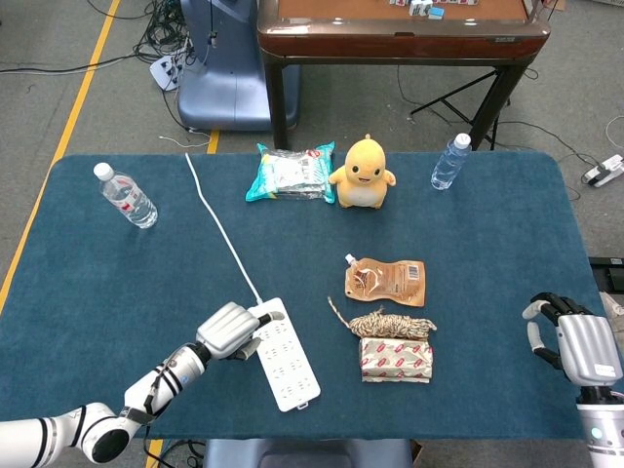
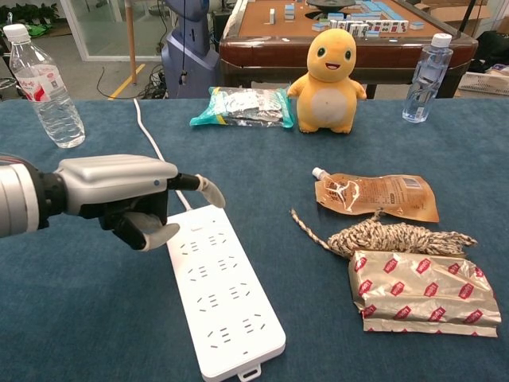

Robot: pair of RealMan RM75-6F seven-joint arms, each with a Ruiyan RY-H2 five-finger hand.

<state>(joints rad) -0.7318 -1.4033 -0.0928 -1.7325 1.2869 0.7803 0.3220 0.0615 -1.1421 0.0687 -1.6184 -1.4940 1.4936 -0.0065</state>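
Writing: none legible anywhere; the silver packet [image 2: 421, 293] at near right carries repeated red lozenge marks, the brown pouch [image 2: 380, 195] a white panel and a barcode in the head view, and the two bottles pale labels too small to read.

Power strip [image 2: 225, 290]: white, long, flat, several rows of sockets on its top face, a small tab at its near end. It lies at near centre-left of the blue table [image 2: 95, 318], angled from far left to near right, with its white cord [image 2: 159, 155] running off toward the far edge.

Left hand [image 2: 127, 195]: silver back, dark fingers with pale tips. It sits over the far left end of the power strip, one finger stretched out level across that end, the rest curled under, above the strip's left edge and not touching it. No firm clasp shows; nothing is lifted.

Right hand [image 1: 575, 341]: at the near right table edge, fingers spread apart, holding nothing.

Other items: bundle of twine [image 2: 390, 237] touching the far side of the silver packet; yellow plush toy [image 2: 331, 70] and teal wipes pack [image 2: 242, 107] at far centre; left bottle [image 2: 44, 79]; right bottle [image 2: 424, 76].
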